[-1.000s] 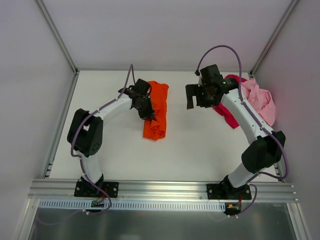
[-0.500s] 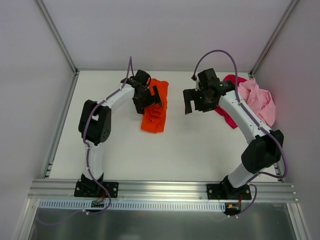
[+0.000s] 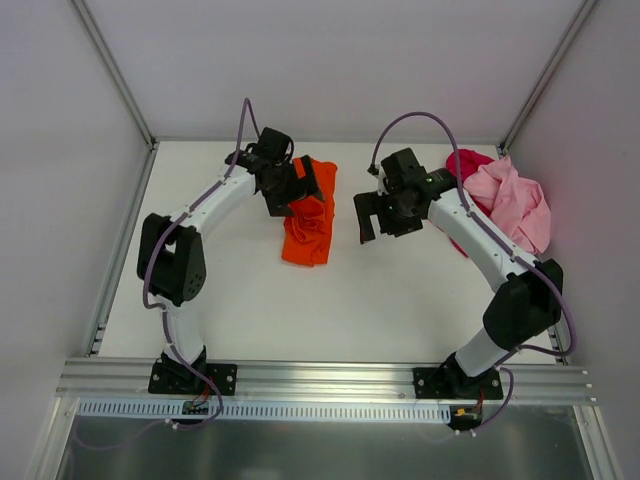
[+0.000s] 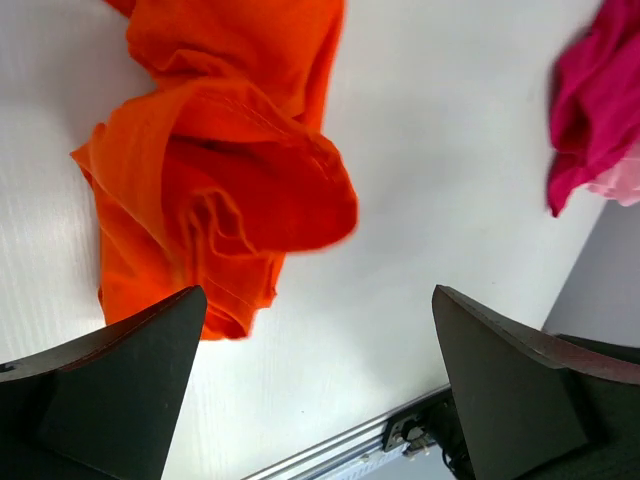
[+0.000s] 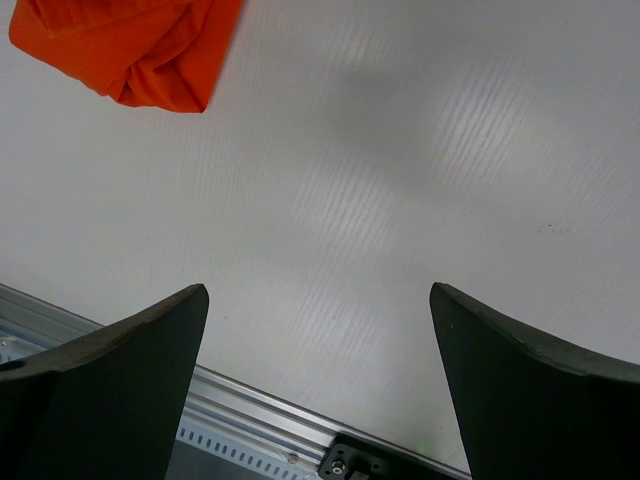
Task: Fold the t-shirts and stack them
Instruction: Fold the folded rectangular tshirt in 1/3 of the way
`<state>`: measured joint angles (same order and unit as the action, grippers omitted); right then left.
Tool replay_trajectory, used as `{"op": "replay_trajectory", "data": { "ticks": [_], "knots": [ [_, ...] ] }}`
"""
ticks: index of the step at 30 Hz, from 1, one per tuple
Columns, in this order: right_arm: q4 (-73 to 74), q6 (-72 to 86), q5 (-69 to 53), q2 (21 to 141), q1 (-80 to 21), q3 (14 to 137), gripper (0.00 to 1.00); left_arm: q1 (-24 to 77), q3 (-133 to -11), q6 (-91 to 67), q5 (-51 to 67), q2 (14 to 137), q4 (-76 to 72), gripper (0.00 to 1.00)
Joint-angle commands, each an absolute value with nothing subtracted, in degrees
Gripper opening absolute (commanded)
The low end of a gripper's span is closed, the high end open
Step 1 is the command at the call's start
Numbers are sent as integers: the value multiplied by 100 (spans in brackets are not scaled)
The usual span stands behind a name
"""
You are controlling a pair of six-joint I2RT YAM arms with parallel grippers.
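Crumpled orange t-shirt (image 4: 200, 190) beneath wide-spread left fingers (image 4: 110, 390), clear of both.

Logged white, finely ribbed table (image 3: 380, 290). Found orange t-shirt (image 4: 210, 190) crumpled on it, just ahead of left gripper (image 4: 318, 290), toward its left finger. Same shirt's corner seen ahead-left of right gripper (image 5: 318, 288), bare tabletop directly between that gripper's fingers. Noted red t-shirt (image 4: 595, 100) and pink t-shirt (image 3: 515, 200) bunched together, touching, well ahead-right of left gripper.
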<state>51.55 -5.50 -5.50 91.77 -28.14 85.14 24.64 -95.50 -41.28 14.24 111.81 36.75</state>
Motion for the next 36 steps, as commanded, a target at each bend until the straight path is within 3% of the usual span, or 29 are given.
{"op": "replay_trajectory", "data": {
  "ticks": [1, 7, 10, 18, 28, 33, 36],
  "knots": [
    [5036, -633, -712, 8912, -3014, 8508, 100, 2435, -9641, -4201, 1292, 10643, 3524, 99],
    [5036, -686, -694, 8921, -3278, 8534, 100, 2417, -8860, -4272, 1176, 10186, 2303, 99],
    [5054, -729, -554, 8868, -3287, 8517, 100, 2434, -9403, -4026, 1275, 10468, 2925, 99],
    [5054, -800, -299, 8824, -3278, 8525, 100, 2531, -9177, -3928, 694, 9890, 4315, 99],
    [5115, -817, -334, 8921, -3278, 8718, 100, 2654, -7349, -4113, 1081, 9615, 3271, 99],
    [5159, -861, -360, 8895, -3270, 8763, 100, 2716, -7382, -4034, 1186, 9966, 2787, 99],
    [5168, -870, -395, 8877, -3278, 8719, 100, 2733, -7575, -3999, 1195, 10186, 2672, 93]
  ]
}}
